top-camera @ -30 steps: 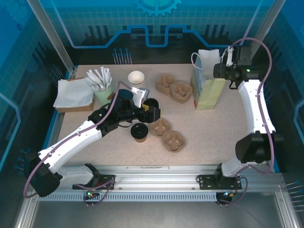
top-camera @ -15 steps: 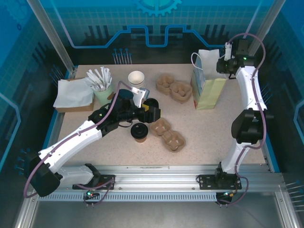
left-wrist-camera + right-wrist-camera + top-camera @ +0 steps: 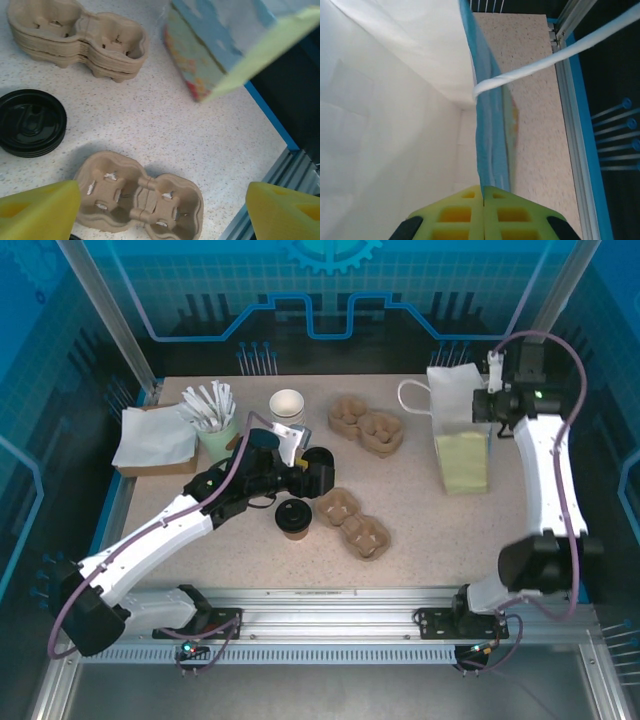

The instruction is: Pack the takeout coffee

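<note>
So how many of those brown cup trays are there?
2 visible: one tray mid-table beside the takeout coffee, and a nested stack farther back, which probably hides more.

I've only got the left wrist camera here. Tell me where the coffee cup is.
Observer: The coffee cup stands lidded on the table, just left of the cup carrier below you. It is nearer the arm bases than the left gripper, whose jaws stand open.
Operator: Now report the other arm.
Observer: The right gripper is shut on the top edge of the paper bag, with one wall pinched in its grip.
Operator: Describe how the bag stands.
Observer: Upright near the table's right edge, its mouth open upward.
</note>
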### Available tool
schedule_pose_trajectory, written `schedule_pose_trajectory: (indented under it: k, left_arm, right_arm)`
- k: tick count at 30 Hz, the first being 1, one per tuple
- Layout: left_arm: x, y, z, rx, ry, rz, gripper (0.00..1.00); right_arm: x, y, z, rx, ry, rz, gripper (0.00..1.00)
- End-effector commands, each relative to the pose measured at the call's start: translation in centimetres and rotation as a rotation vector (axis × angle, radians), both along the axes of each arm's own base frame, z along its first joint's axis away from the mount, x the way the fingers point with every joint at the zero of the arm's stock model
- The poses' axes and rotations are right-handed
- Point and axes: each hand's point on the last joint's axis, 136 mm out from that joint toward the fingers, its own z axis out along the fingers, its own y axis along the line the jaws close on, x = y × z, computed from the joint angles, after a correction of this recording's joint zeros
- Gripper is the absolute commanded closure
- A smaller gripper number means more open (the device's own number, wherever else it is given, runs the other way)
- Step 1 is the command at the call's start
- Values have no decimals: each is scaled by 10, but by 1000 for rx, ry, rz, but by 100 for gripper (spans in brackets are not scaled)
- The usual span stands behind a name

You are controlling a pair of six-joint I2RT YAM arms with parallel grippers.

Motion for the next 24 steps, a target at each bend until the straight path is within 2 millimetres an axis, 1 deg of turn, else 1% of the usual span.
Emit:
schedule_pose_trajectory:
  k: [1, 3, 5, 7, 8, 10, 12, 17, 20, 24]
  left_arm:
    - [-4, 14, -1, 48, -35, 28, 13]
    - [-6, 17, -2, 48, -33, 34, 13]
    - [-9, 19, -2, 48, -29, 32, 13]
    - [-12, 21, -3, 51, -29, 32, 13]
    - [-12, 22, -3, 54, -31, 35, 13]
    - [-13, 26, -2, 57, -39, 42, 13]
    - [-14, 28, -2, 61, -42, 47, 13]
    - [-17, 32, -1, 64, -48, 55, 12]
    - [-19, 35, -1, 65, -51, 61, 12]
    - [-19, 36, -2, 74, -55, 63, 12]
  right_arm:
    - [-49, 17, 5, 9, 12, 29, 100]
    - [-73, 33, 7, 49, 5, 73, 100]
    - [-93, 51, 6, 102, 7, 136, 100]
    - [-109, 64, 3, 137, 19, 189, 100]
    - [-116, 70, 1, 151, 31, 216, 100]
    - [-121, 83, -1, 173, 48, 278, 100]
    - [-119, 94, -2, 187, 52, 336, 100]
    - [-104, 128, -6, 214, 73, 484, 100]
    - [-93, 137, -12, 209, 102, 524, 99]
    - [-75, 152, -15, 245, 92, 596, 99]
